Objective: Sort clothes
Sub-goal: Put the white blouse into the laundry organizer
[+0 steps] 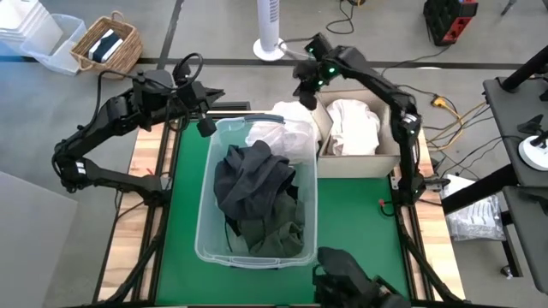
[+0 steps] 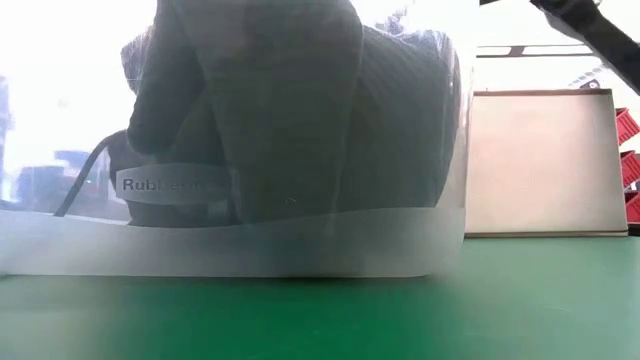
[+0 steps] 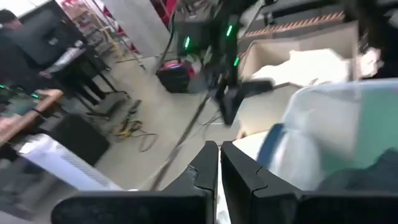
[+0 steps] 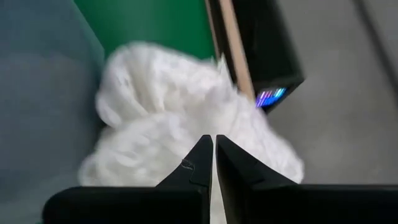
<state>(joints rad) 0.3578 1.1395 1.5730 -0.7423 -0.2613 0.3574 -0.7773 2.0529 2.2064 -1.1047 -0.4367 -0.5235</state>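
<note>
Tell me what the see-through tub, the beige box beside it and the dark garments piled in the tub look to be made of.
See-through tub: clear, glossy plastic; the clothes show through its walls in the low view.
Beige box: matte cardboard, judging by its flat tan walls, probably.
Dark garments: soft matte fabric, grey and green, slumped in folds; the weave cannot be told.

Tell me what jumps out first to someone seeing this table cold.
The clear plastic tub on the green mat, heaped with dark clothes, dominates the centre. A white garment lies outside its far right corner, beside the cardboard box, which already holds white fabric. The right tool hangs shut just above that garment; the left tool, also shut, moves high up beyond the tub's far left corner.
</note>
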